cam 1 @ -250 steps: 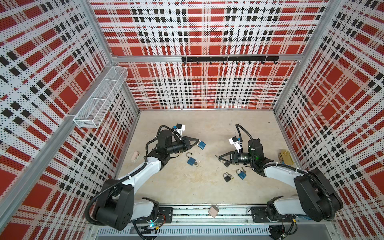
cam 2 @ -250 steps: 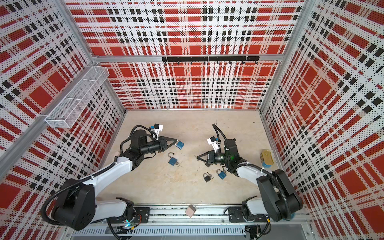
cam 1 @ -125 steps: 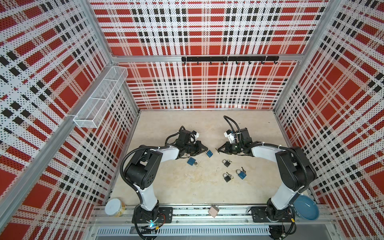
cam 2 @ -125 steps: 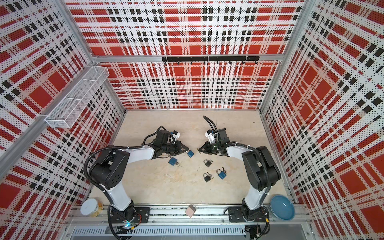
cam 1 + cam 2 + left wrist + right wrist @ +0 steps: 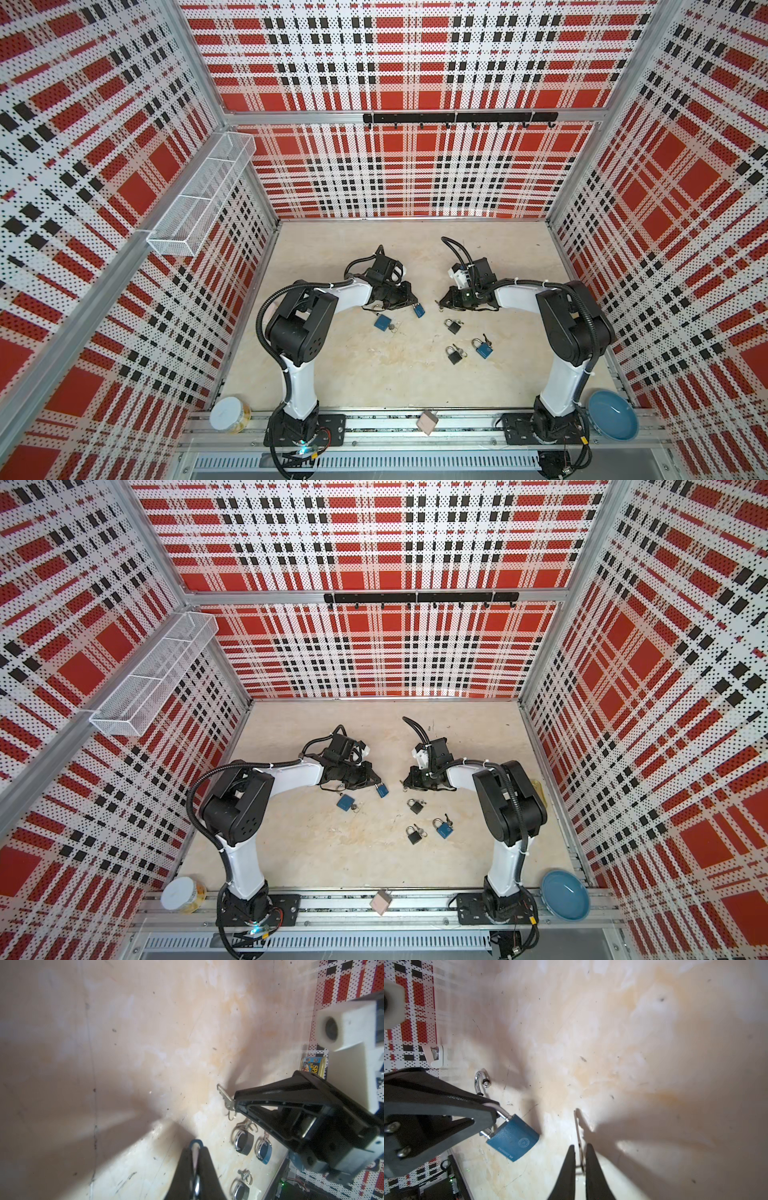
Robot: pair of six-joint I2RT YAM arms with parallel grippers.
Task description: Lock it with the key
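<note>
The left arm (image 5: 349, 297) and right arm (image 5: 515, 297) fold and reach low toward the middle, tips facing each other, apart. The left pincer (image 5: 411, 300) clamps a padlock (image 5: 512, 1139) by its shackle; the right pincer (image 5: 444, 302) pinches a key (image 5: 225, 1098).

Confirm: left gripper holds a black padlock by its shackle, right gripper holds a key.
Not black: the right wrist view shows the padlock is blue. The left gripper does hold it by its shackle, and the right gripper holds a key.
</note>
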